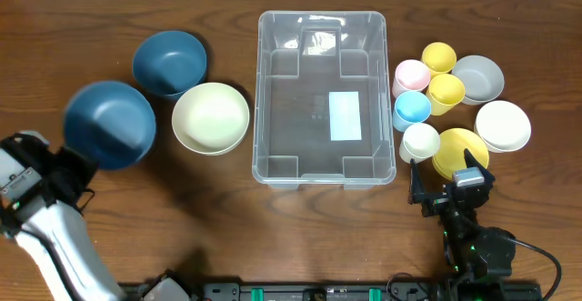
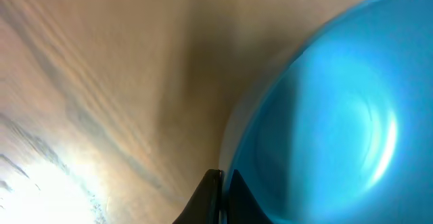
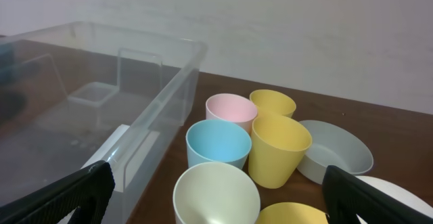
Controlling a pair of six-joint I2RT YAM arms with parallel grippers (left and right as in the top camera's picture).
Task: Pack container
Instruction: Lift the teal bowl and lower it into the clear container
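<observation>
The clear plastic container (image 1: 320,98) stands empty at the table's middle, a white label on its base; its corner shows in the right wrist view (image 3: 101,109). My left gripper (image 1: 68,169) is shut on the rim of a dark blue bowl (image 1: 109,124), held tilted above the table at the left; the bowl fills the right part of the left wrist view (image 2: 338,116), pinched between the fingers (image 2: 220,197). My right gripper (image 1: 450,187) is open and empty, just in front of the cream cup (image 1: 420,142) and a yellow bowl (image 1: 460,151).
A second dark blue bowl (image 1: 169,62) and a cream bowl (image 1: 210,117) sit left of the container. Right of it are pink (image 3: 231,112), blue (image 3: 218,145) and two yellow cups (image 3: 279,148), a grey bowl (image 1: 478,77) and a white bowl (image 1: 503,125).
</observation>
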